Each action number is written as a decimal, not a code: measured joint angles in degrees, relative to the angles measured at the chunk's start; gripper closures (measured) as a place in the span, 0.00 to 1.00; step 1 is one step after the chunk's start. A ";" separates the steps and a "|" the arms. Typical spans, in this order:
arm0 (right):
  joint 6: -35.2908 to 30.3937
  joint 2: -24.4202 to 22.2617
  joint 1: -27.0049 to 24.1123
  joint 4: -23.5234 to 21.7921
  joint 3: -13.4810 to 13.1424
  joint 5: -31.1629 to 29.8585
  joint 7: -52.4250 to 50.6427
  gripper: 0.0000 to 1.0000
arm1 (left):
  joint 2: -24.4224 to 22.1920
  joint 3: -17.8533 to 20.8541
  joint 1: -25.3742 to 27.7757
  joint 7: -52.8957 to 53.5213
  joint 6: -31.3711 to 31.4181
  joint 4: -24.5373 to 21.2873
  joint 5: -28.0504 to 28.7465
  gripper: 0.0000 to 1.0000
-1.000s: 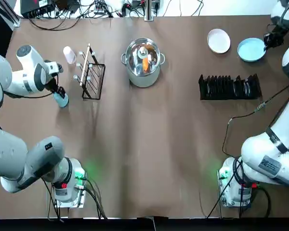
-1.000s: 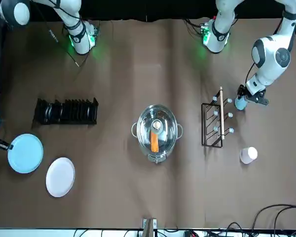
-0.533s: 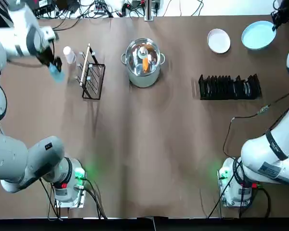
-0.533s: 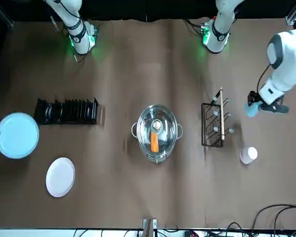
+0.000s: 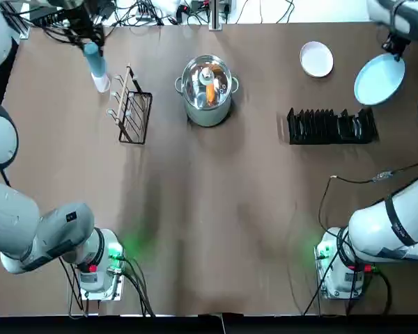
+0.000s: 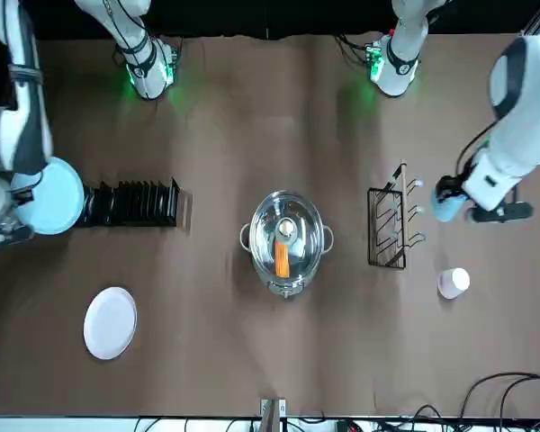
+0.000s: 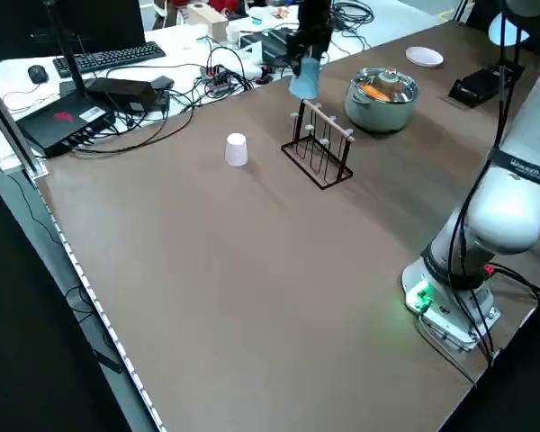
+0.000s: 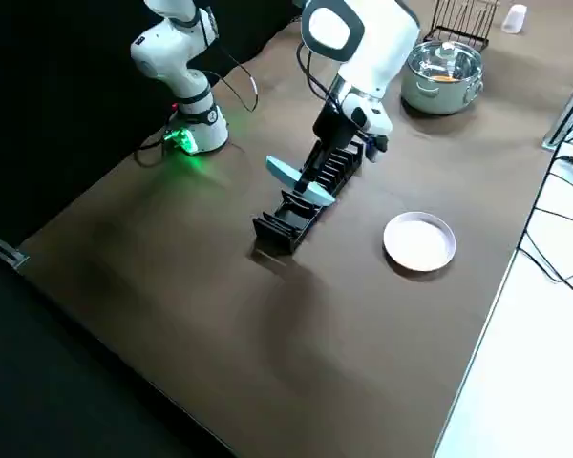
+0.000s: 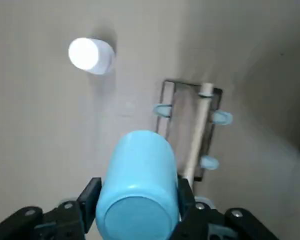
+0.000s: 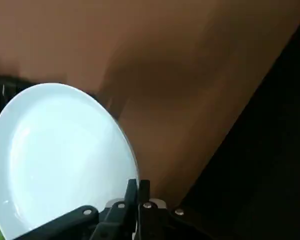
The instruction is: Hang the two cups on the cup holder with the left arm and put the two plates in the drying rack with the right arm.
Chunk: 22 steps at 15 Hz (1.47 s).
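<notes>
Left gripper (image 9: pixel 135 227) clamps the blue cup (image 9: pixel 136 187) above the holder (image 5: pixel 130 106); right gripper (image 10: pixel 136 197) pinches the blue plate (image 10: pixel 60 160) near the rack (image 5: pixel 331 126). Both placements look next.

The brown table (image 5: pixel 216 209) carries the pot (image 5: pixel 207 90), cup holder (image 5: pixel 131 108), drying rack (image 5: pixel 331 126), white plate (image 5: pixel 316 58) and white cup (image 5: pixel 100 83).

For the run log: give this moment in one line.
left claw: blue cup held above cup holder | right claw: blue plate held beside drying rack

Light blue cup (image 9: pixel 138 187) and plate (image 5: pixel 379 78) — white cup (image 5: pixel 100 82), white plate (image 5: pixel 316 58), black rack (image 5: pixel 331 126), brown table (image 5: pixel 216 202).
</notes>
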 joint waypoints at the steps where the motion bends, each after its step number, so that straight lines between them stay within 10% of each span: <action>1: 1.50 -0.71 0.58 -2.63 0.00 -0.93 0.00 0.97 | 0.71 -0.05 -1.45 -2.42 -0.16 0.14 0.03 0.34; 10: 14.96 -4.63 1.48 -20.17 -0.24 -15.59 4.51 0.97 | 5.86 0.34 -0.37 -4.84 2.06 -3.59 2.06 0.34; 22: 17.90 -2.82 4.97 -24.22 -0.07 -18.72 16.67 0.97 | 5.86 0.34 0.31 -5.13 12.71 -12.42 2.18 0.34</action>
